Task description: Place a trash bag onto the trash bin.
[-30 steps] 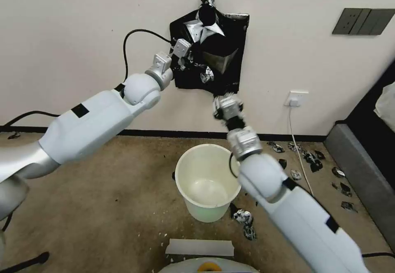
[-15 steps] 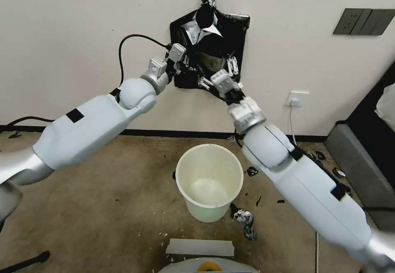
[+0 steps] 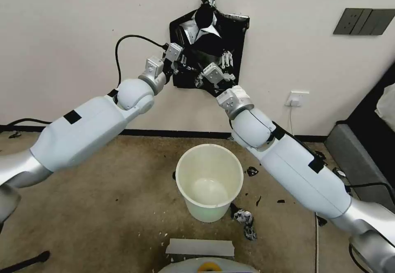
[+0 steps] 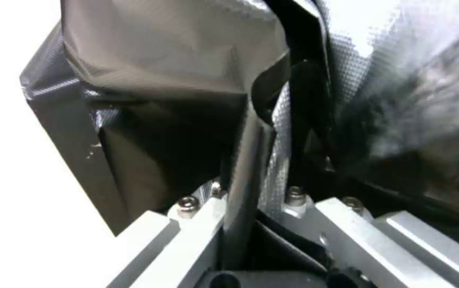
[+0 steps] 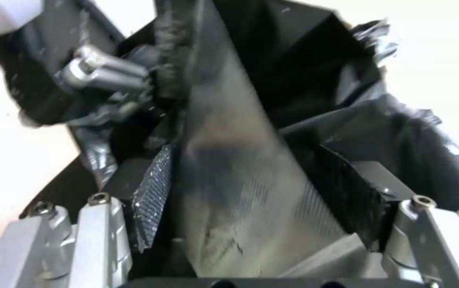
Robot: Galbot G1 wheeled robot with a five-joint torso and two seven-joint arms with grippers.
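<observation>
The wall [image 3: 82,26] is plain cream plaster, and hung high on it from a knotted, taped top is the black bundle [image 3: 236,54] of bags, crumpled and bunched, put there, I'd guess, so both arms can reach a sheet at chest height. On the brown carpet [image 3: 103,207] directly below stands the trash bin [image 3: 207,164], a round, slightly tapered cream bucket with a rolled rim, mouth up and empty, well apart from the bags. Both white arms are raised to the bundle. The left gripper [image 4: 259,200] is closed to a narrow slit with a fold of the trash bag [image 4: 251,152] pinched between its metal fingers; the film is thin, glossy, faintly embossed, and creased into sharp folds that catch silvery light. The right gripper [image 5: 256,224] has its jaws spread wide, a broad grey-black sheet lying between them and not yet clamped, as far as I can judge. My reading is that one sheet is being separated from the pack. Small torn black scraps [image 3: 246,219] litter the floor beside the bin.
</observation>
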